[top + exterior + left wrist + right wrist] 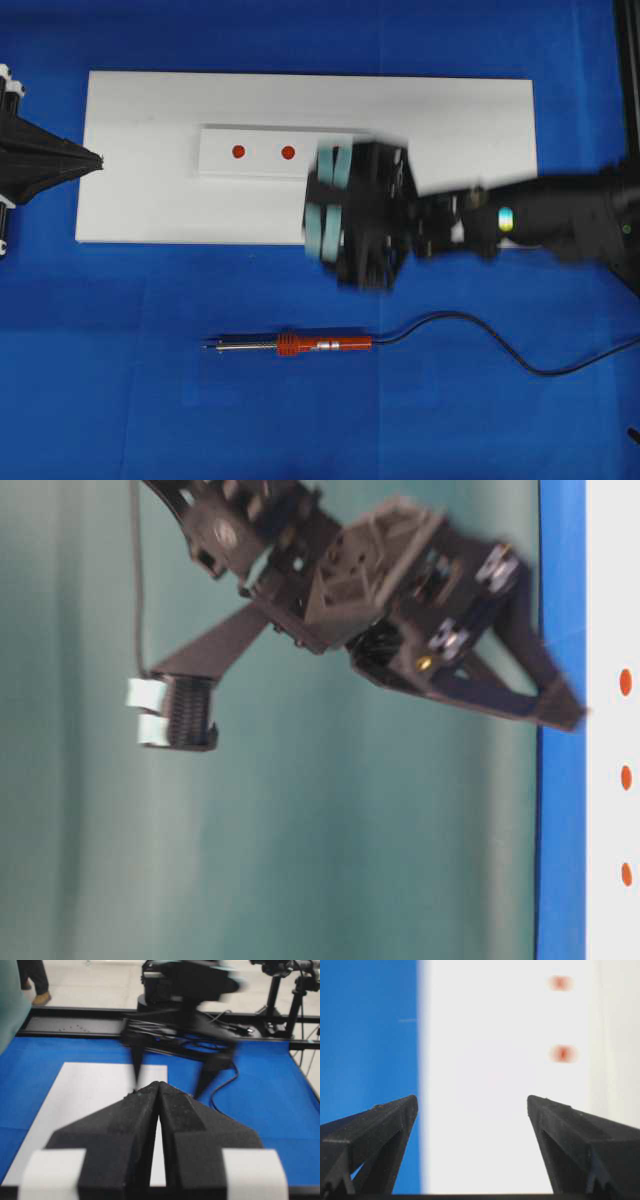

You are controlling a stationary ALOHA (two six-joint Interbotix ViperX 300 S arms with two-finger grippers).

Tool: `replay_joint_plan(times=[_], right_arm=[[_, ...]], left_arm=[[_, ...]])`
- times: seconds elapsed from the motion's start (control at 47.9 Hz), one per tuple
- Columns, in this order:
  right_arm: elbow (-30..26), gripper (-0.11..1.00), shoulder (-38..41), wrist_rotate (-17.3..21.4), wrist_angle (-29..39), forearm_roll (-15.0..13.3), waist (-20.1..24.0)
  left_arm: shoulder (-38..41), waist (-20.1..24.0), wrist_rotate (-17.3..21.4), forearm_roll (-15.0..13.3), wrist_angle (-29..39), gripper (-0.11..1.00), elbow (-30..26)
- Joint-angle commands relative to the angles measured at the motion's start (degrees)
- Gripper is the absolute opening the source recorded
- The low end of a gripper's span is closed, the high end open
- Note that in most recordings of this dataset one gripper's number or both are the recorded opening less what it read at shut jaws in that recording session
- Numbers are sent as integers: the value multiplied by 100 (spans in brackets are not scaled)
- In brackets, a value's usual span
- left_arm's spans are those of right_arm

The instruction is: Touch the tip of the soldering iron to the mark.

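The soldering iron (300, 344) is lying flat on the blue cloth (120, 400), just below the white board (140, 180), tip pointing left, cord (480, 335) trailing right. The right gripper (472, 1105) is hanging over the board's lower edge with jaws standing wide, holding nothing. The left gripper (159, 1091) is resting at the board's left edge, jaws pressed together, empty. Red marks (238, 152) are sitting on the board's raised strip.

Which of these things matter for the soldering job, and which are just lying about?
For the job:
- soldering iron, on the blue cloth
- red marks on the white strip
- right gripper, open

Just there:
- white board
- blue cloth
- left gripper, shut
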Motion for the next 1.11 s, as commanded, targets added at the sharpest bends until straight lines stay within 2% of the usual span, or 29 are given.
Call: replay_joint_plan(times=[0.0,0.125,0.313,0.793,1.085], right_arm=[[26,85,-255,-149,-246,0,-413],[158,85,-360,-255,-519,9,-712],[536,85,-835,-255,-606,9,-703],[2681,85,-4192,-264,-606,18,-765],[3814,85,-5774,-220,-721,62,-756]], left_arm=[[44,-9,0,9,-18,0,-44],[44,-9,0,9,-18,0,-44],[44,-9,0,9,9,0,-44],[44,-9,-53,9,35,0,-35],[44,-9,-53,9,9,0,-35]])
